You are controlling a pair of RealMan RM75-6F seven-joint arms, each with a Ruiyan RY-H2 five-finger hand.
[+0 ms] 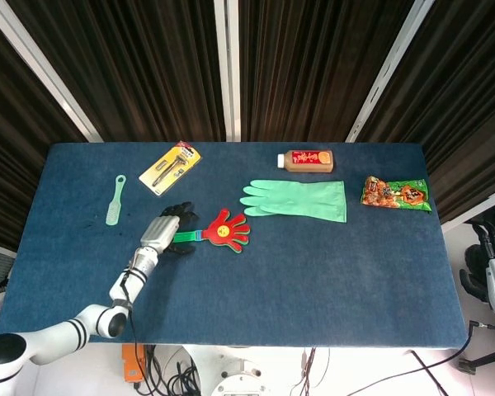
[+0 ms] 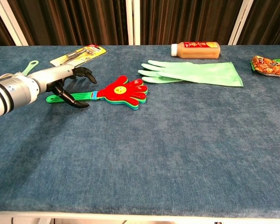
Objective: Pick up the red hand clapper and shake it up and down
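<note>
The red hand clapper (image 1: 227, 230) (image 2: 123, 91) lies flat on the blue table (image 1: 313, 272), its green handle (image 2: 86, 96) pointing left. My left hand (image 1: 169, 229) (image 2: 67, 86) hovers low over the handle's left part. Its fingers are spread above the handle and the thumb sits on the near side, not clamped on it. The clapper still rests on the cloth. My right hand (image 1: 493, 262) hangs off the table's right edge, holding nothing, and shows only in the head view.
A green rubber glove (image 1: 301, 200) (image 2: 196, 72) lies right of the clapper. At the back are an orange bottle (image 1: 307, 161), a snack packet (image 1: 396, 194) and a yellow tool pack (image 1: 171, 167). A pale green brush (image 1: 115, 200) lies at far left.
</note>
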